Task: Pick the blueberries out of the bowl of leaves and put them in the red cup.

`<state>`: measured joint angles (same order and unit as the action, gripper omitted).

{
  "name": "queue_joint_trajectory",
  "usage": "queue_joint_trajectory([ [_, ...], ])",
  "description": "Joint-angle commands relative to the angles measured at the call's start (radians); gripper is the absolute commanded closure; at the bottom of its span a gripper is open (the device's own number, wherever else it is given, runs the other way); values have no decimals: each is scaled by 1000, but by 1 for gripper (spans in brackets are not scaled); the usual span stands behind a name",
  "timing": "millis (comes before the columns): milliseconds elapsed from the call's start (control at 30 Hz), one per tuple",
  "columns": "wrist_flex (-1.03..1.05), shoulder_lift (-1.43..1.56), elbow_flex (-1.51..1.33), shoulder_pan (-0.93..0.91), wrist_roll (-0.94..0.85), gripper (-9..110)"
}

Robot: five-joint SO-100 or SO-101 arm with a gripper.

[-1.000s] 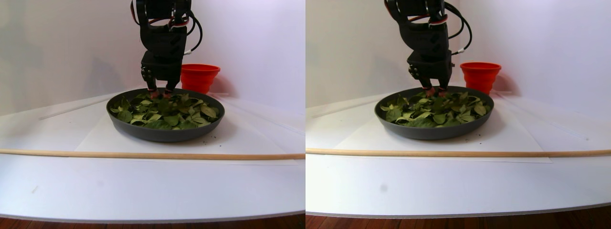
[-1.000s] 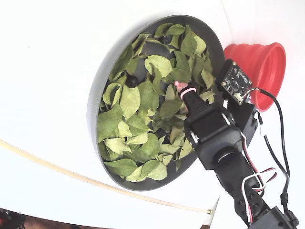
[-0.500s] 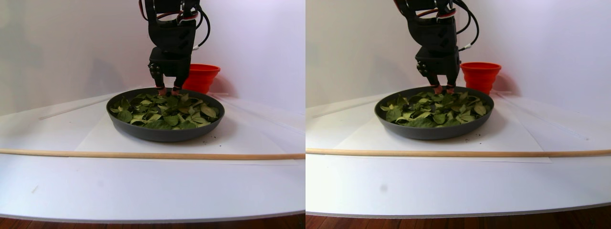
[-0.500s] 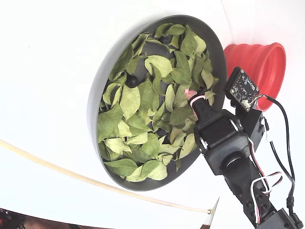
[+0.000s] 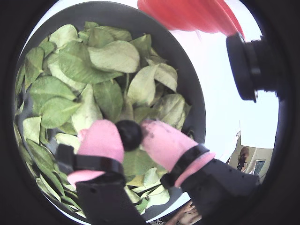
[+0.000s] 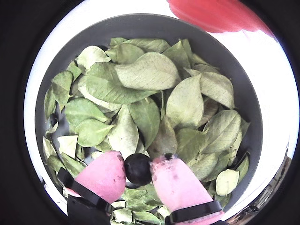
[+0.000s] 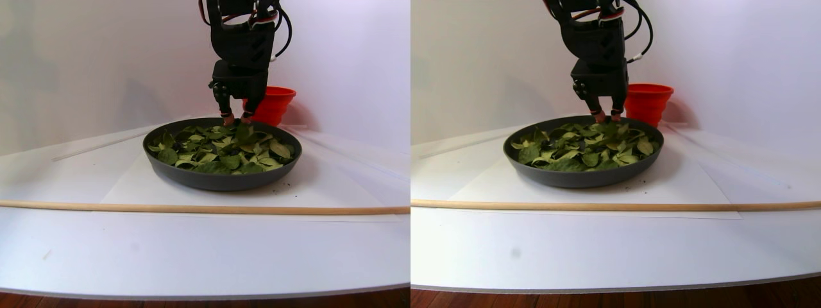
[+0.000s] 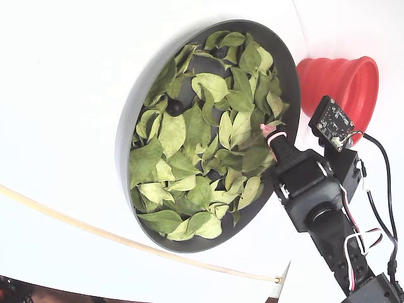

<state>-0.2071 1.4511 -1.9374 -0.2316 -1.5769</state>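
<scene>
Blueberry (image 6: 138,168) pinched by gripper (image 6: 139,172), unlabelled

The robot arm (image 8: 315,202) is black and blocky. Its gripper (image 6: 138,169) has two fat pink fingertips (image 5: 101,140), and a black band goes around each one just behind the tip. Behind the jaws sits a small dark circuit board (image 8: 334,123). Black, red and white cables (image 8: 356,230) loop along the arm farther back.
</scene>
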Motion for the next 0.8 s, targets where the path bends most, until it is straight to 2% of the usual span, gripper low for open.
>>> queue_joint_trajectory([
  [0, 12, 172, 81, -34, -11, 92],
  [767, 57, 209, 175, -74, -46, 92],
])
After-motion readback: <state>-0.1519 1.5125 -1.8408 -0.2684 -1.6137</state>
